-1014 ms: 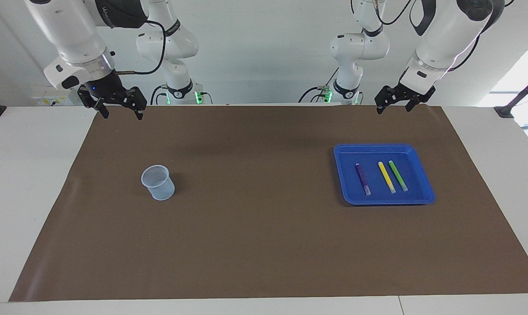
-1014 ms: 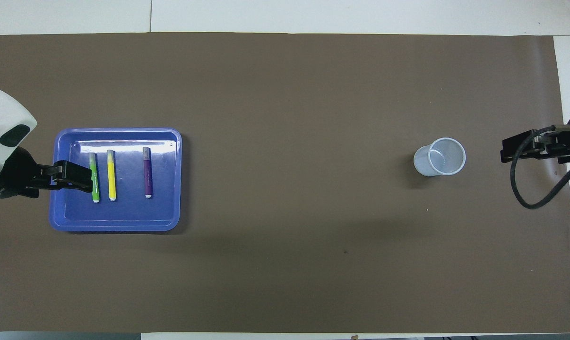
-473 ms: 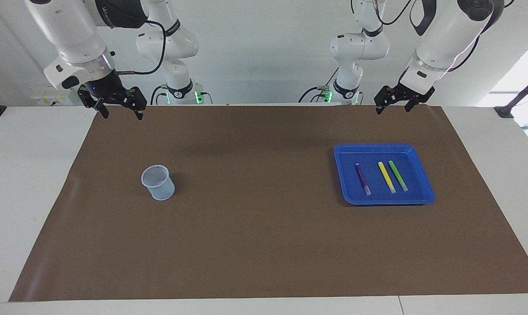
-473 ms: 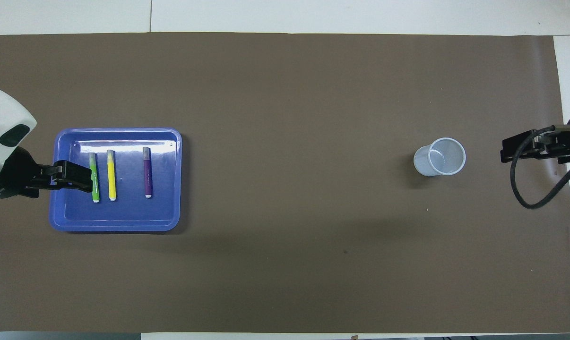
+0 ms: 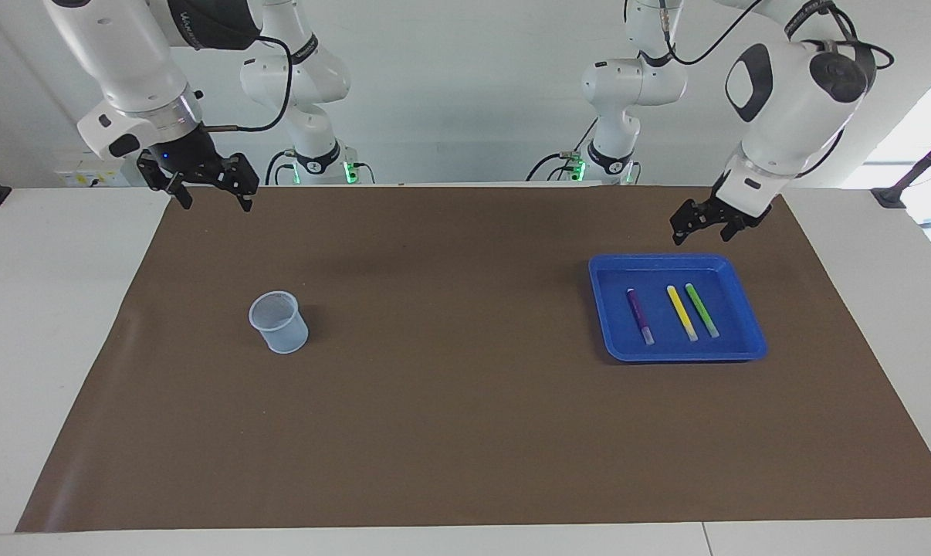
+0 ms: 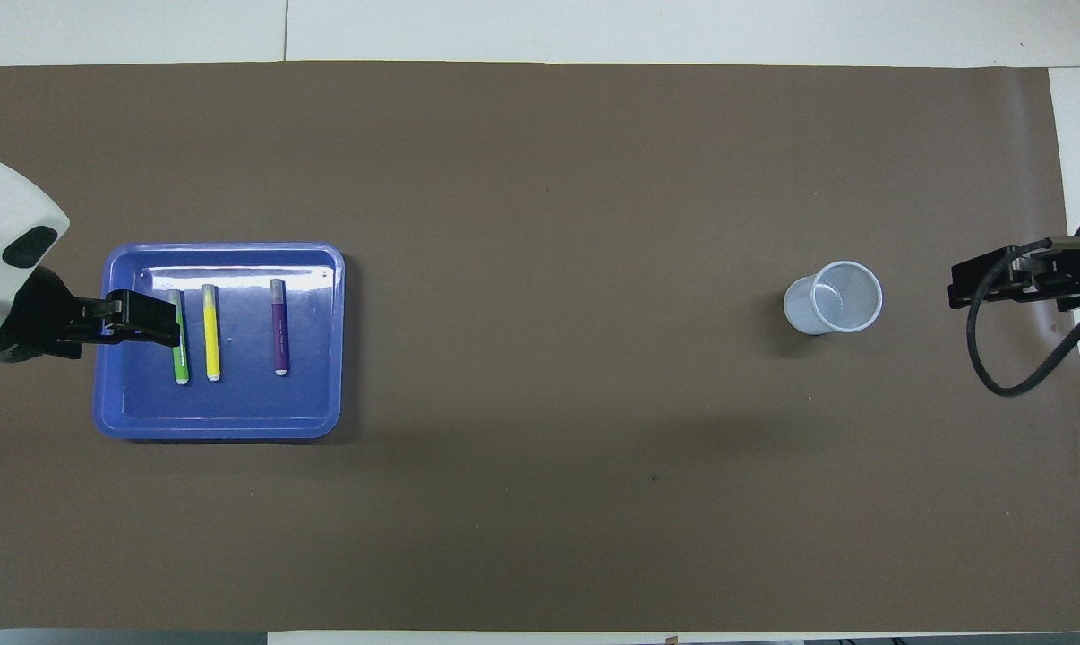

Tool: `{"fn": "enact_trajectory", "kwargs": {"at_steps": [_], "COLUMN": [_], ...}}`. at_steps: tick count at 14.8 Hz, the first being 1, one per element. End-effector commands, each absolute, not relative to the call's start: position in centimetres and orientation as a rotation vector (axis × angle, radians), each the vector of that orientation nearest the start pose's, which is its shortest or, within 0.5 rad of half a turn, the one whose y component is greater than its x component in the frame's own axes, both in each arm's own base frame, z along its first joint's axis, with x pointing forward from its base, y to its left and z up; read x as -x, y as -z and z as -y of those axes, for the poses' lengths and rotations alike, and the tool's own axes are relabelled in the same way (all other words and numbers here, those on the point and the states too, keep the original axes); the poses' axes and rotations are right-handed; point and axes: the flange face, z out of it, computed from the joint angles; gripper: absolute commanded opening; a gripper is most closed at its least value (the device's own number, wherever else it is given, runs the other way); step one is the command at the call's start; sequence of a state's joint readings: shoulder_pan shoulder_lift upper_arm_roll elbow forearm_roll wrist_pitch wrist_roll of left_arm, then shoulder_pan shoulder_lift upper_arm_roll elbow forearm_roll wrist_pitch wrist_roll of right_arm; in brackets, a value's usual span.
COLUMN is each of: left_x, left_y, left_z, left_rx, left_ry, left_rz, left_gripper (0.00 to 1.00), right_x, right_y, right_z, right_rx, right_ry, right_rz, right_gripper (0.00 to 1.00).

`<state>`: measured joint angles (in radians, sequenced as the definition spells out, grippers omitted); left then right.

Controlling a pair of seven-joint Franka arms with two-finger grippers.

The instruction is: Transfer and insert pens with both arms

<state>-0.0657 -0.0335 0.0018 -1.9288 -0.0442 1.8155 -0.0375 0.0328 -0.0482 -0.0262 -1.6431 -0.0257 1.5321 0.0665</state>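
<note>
Three pens lie side by side in a blue tray [image 5: 670, 262] toward the left arm's end of the table: purple [image 5: 640, 315], yellow [image 5: 682, 312] and green [image 5: 702, 310]. In the overhead view the tray [image 6: 235, 421] holds the purple [image 6: 279, 326], yellow [image 6: 210, 331] and green [image 6: 180, 358] pens. My left gripper [image 5: 703, 230] is open and empty, raised over the tray's end by the green pen. In the overhead view it [image 6: 150, 320] covers part of the green pen. My right gripper [image 5: 216, 202] [image 6: 983, 282] is open, empty and waits over the mat's edge.
A pale see-through cup [image 5: 279, 323] [image 6: 834, 297] stands upright on the brown mat [image 5: 465, 425] toward the right arm's end. The lower parts of my own two arms [image 5: 311, 93] [image 5: 628, 93], with green lights, stand at the robots' edge of the table.
My left gripper has come down and moved a little away from the robots' edge, still open. The right arm, the pens and the cup have not moved.
</note>
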Motion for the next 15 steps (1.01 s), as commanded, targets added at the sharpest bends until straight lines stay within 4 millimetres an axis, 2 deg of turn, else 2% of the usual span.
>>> {"fn": "enact_trajectory", "kwargs": {"at_steps": [1,4,6,9,11,15], "left_x": [-56.4,-57.3,-57.5,-56.5,-56.0,-55.8], "left_y": [-43.6,-37.9,-35.7,-32.5,-31.7,-31.4], "left_z": [1.0,-2.9,-5.6,-6.2,-6.1,-5.9], "left_rx": [3.189,3.176,3.164,3.16,3.161,3.162], "left_ry": [-0.133,-0.124,-0.123,-0.119,-0.132,-0.146], "left_rz": [-0.142,-0.239,-0.292,-0.274,-0.263,-0.26], "left_gripper": [1.0,1.0,1.0,0.95,0.91,0.85], "right_x": [-53.1,-53.1,-53.1,-53.1,-53.1,-53.1], "right_y": [-61.3,-61.2,-61.2,-61.3,-61.3,-61.2], "right_z": [0.2,0.2,0.2,0.1,0.2,0.2], "right_rx": [3.153,3.153,3.153,3.153,3.153,3.153], "right_ry": [-0.096,-0.098,-0.098,-0.096,-0.096,-0.096], "right_rz": [-0.118,-0.118,-0.116,-0.116,-0.116,-0.116], "right_gripper": [1.0,1.0,1.0,1.0,1.0,1.0]}}
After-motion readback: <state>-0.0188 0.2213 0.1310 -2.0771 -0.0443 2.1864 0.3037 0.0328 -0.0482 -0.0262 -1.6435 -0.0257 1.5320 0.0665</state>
